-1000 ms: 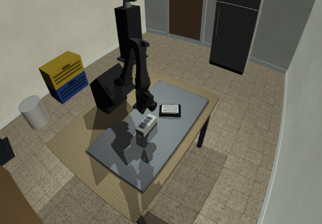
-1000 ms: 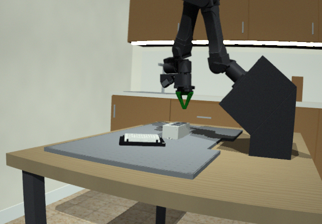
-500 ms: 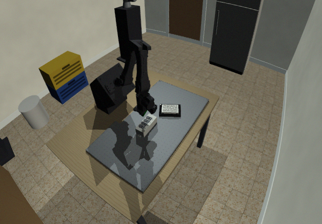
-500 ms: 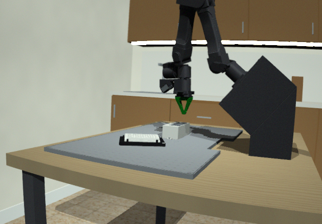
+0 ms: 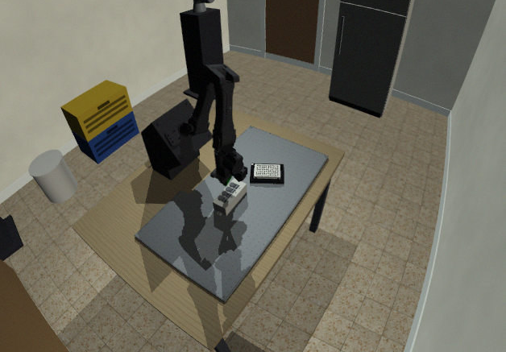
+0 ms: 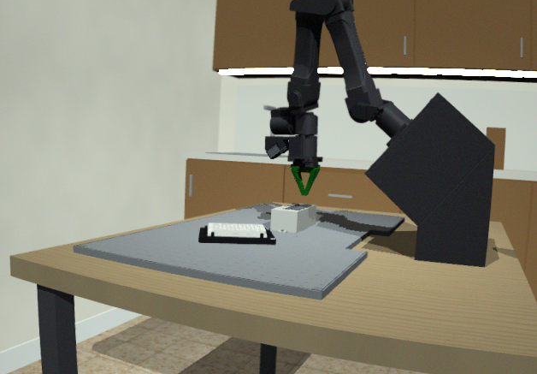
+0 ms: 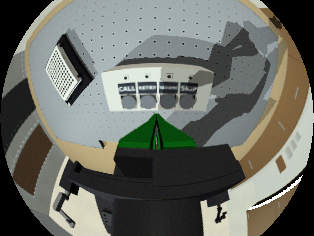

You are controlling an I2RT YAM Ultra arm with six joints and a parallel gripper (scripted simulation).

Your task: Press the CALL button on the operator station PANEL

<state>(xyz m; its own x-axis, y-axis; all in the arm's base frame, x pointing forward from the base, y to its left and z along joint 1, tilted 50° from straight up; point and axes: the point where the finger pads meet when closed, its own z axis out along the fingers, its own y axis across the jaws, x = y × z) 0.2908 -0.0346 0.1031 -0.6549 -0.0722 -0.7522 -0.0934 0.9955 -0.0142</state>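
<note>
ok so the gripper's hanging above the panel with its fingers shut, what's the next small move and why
Probably hold height and read the labels first. The shut gripper hangs above the PANEL, not touching. In the wrist view its tip points between the two middle buttons, the two middle names are hard to read, and no lamp looks lit. A wrong press cannot be undone.

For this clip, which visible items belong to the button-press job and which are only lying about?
Job:
- PANEL, white box with four buttons on top
- gripper, shut on nothing, above PANEL
- 96-well plate E01 on plate nest N1, to be left alone

Lying about:
- yellow and blue crates
- grey bin
- dark fridge
- wall cabinets
</note>
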